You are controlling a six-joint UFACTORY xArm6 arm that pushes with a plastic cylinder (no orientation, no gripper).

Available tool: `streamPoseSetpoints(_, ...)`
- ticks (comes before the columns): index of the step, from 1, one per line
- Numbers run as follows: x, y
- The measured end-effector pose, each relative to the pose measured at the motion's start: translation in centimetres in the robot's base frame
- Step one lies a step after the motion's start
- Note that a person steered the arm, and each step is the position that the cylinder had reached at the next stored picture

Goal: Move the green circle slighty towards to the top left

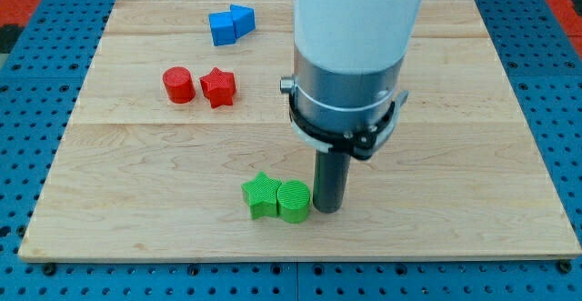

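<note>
The green circle (294, 201) sits on the wooden board (455, 155) near the view's bottom middle. It touches a green star (261, 195) on its left. My tip (327, 209) is down on the board just to the right of the green circle, touching or nearly touching its right side. The white and grey arm body above the rod hides part of the board behind it.
A red circle (179, 85) and a red star (218, 87) sit side by side at the upper left. Two blue blocks (229, 24) lie together near the top edge. A blue perforated table (555, 110) surrounds the board.
</note>
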State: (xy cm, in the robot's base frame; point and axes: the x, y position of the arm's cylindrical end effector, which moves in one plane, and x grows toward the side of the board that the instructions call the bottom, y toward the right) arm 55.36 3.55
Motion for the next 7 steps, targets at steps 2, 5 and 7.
streamPoseSetpoints(2,-3.6,0.0)
streamPoseSetpoints(5,5.5,-0.3)
streamPoseSetpoints(7,-1.4,-1.3)
